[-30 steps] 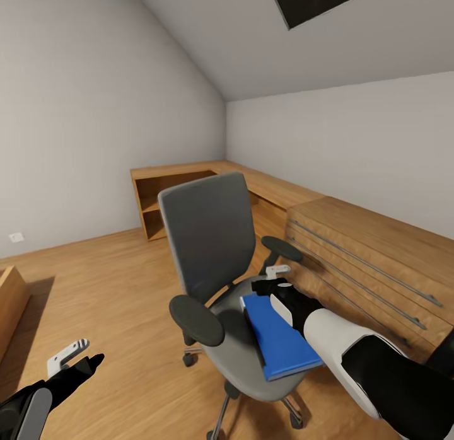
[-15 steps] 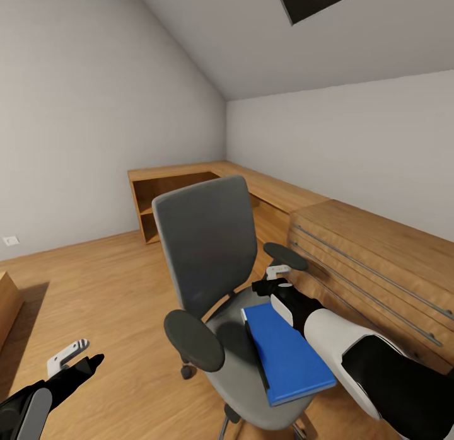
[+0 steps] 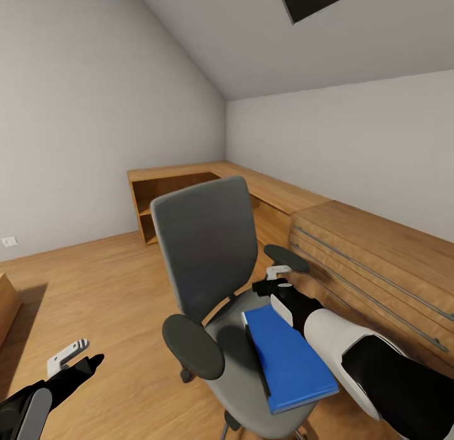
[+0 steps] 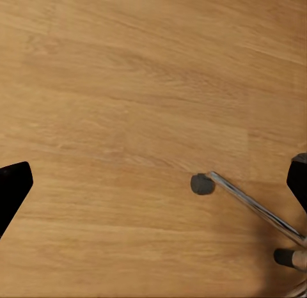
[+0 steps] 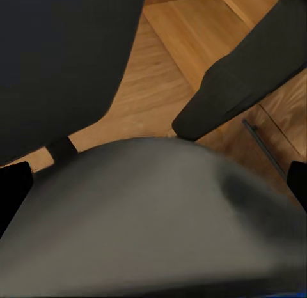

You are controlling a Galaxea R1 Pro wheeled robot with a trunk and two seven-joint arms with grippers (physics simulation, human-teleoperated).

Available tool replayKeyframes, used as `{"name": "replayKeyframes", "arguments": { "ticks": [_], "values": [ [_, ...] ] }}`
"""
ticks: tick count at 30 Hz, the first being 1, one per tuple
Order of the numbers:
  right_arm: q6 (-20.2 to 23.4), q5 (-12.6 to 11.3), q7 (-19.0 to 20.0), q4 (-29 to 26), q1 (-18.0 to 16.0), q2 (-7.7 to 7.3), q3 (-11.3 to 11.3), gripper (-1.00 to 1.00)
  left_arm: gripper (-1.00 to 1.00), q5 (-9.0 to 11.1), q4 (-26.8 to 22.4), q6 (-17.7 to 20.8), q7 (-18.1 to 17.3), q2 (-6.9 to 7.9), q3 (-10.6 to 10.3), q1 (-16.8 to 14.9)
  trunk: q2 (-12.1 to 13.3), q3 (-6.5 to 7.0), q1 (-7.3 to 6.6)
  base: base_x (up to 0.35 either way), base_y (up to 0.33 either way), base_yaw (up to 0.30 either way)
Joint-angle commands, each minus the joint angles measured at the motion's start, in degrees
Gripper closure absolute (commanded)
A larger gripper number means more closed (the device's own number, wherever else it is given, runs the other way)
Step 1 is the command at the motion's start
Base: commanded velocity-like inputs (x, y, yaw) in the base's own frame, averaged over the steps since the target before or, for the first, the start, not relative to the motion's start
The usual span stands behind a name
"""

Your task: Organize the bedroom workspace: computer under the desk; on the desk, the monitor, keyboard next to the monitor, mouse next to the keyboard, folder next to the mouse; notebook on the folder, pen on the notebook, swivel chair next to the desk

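Nearest in, low on the left, the left gripper (image 3: pixel 79 358) hangs over bare wooden floor (image 4: pixel 128 106), fingers spread and holding nothing; its wrist camera catches a castor and a chrome leg of the chair base just beside it. Moving up to the seat: the folder (image 3: pixel 287 358) lies flat on the right half of the swivel chair (image 3: pixel 208 244), bright blue, a mostly black edge facing left. The right gripper (image 3: pixel 272 281) sits at the folder's far end, above the grey seat pad; the wrist view shows its fingertips wide apart at the frame edges, nothing between them. My read: the folder looks light, stiff enough to lift by one edge, but thin and slick, so a pinch on a short edge, or on the corner overhanging the seat, seems the safest hold. Expect the chair to roll if pushed. Beyond stand a light-wood drawer chest (image 3: pixel 378 263) on the right and a shelving unit (image 3: pixel 164 200) in the far corner.
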Motion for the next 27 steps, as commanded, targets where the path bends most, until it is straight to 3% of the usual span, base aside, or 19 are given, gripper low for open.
{"name": "replayKeyframes", "arguments": {
  "ticks": [1, 27],
  "values": [
    [0.3, -0.4, -0.4, -0.1, 0.0, -0.02, 0.5, -1.0, -1.0, 0.6, -0.1, 0.3, 0.5, 0.01, 0.0, 0.0, 0.0, -0.06, 0.01, 0.144, 0.0, 0.0],
    [0.6, -0.3, -0.6, -0.3, 0.0, 0.08, 0.5, -1.0, -1.0, 0.6, -0.1, 0.5, 0.4, 0.09, 0.1, 0.0, 0.0, -0.3, 0.01, 0.021, 0.0, 0.0]
  ]
}}
